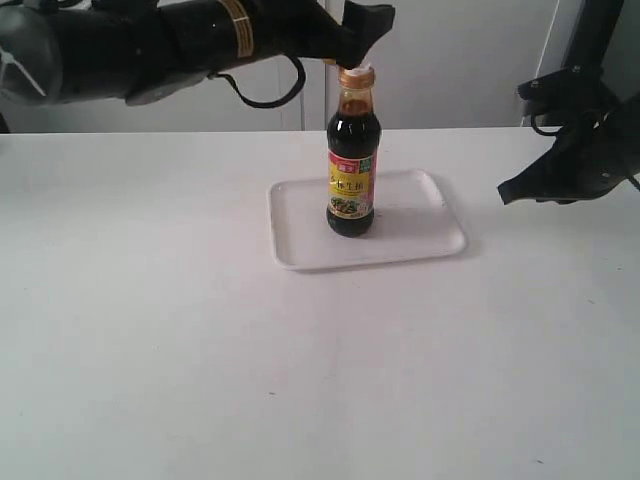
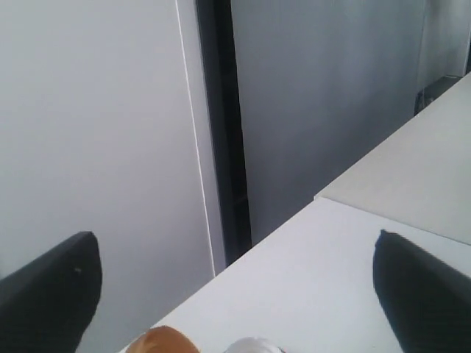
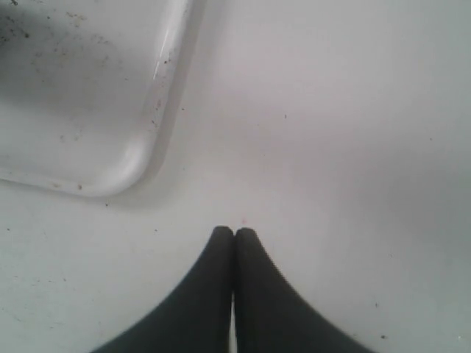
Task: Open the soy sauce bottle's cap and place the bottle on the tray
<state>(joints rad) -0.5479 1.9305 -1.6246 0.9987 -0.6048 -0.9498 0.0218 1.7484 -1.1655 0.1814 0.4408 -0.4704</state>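
Both arms are black and glossy. The left arm (image 1: 150, 45) is a thick rounded tube with a gold-yellow band (image 1: 235, 25) of markings around it and a black cable (image 1: 265, 88) looping beneath. Its gripper (image 1: 362, 30) ends in broad, matte black fingers (image 2: 48, 294) with blunt tips. The right gripper (image 1: 545, 180) is angular, with a cable on top; its fingers (image 3: 213, 294) are smooth, dark, curved and tapering.

glossy glass bottle (image 1: 352, 170), smooth white tray (image 1: 420, 240)
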